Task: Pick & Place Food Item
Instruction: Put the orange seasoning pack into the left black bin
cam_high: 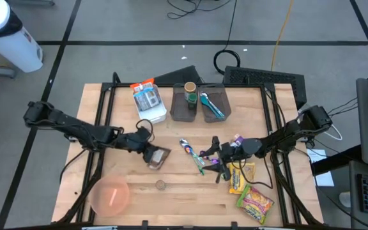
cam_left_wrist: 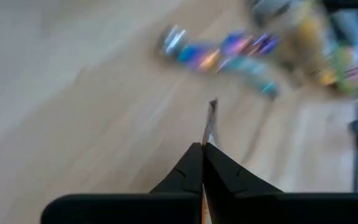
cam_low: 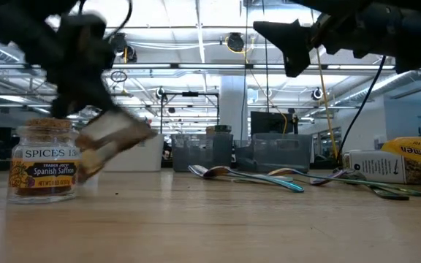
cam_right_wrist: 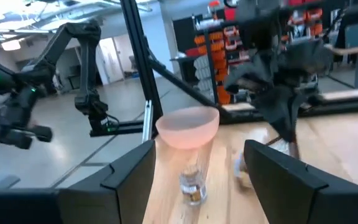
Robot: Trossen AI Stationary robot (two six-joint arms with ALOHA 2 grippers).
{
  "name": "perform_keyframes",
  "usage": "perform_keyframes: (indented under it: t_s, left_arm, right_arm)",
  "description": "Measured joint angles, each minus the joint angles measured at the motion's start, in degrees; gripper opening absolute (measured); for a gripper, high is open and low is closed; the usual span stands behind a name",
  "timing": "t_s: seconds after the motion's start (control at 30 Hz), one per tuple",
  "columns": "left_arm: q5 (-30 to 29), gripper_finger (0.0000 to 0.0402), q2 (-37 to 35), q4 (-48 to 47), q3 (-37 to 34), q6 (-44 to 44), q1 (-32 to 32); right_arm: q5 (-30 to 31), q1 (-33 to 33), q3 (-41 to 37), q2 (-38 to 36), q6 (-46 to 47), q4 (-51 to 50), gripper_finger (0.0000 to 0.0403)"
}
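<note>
A flat brown food packet [cam_high: 159,157] hangs just above the table left of centre, and my left gripper [cam_high: 149,150] is shut on it. The low view shows the packet [cam_low: 115,141] tilted, beside a spice jar [cam_low: 42,164]. My right gripper [cam_high: 212,160] hovers open near the table's middle, over some spoons [cam_high: 193,155], with nothing between its fingers. The right wrist view looks past those open fingers [cam_right_wrist: 199,152] at a pink bowl [cam_right_wrist: 188,127] and at my left arm with the packet [cam_right_wrist: 279,144]. My left gripper pinches the packet between its two shut fingers; in the left wrist view the packet shows edge-on as a thin strip [cam_left_wrist: 211,122] sticking out past the fingertips. The fingers slant down from the table's left. The packet hangs tilted below them, clear of the table.
The pink bowl [cam_high: 110,195] stands near the front left corner, with the small spice jar [cam_high: 160,185] to its right. Ramen packets [cam_high: 251,191] lie at the front right. Two grey bins [cam_high: 200,102] and a boxed item [cam_high: 149,101] stand at the back.
</note>
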Motion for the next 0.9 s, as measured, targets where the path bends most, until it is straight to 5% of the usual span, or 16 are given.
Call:
perform_keyframes:
  t_s: [0.27,0.5,0.9]
  left_arm:
    - [-3.4,0.0002,0.3,1.5,14.2,19.9,-0.5]
    - [-3.2,0.0001,0.6,5.5,17.4,29.0,-1.0]
    - [-0.8,0.0001,7.6,16.3,17.4,36.2,-0.8]
  right_arm:
    - [3.6,0.0,0.0,0.0,-6.2,1.8,0.0238]
    - [12.2,-0.1,1.2,0.0,-13.0,1.8,0.0238]
    - [6.0,-3.6,6.8,0.0,-13.5,0.9,0.0238]
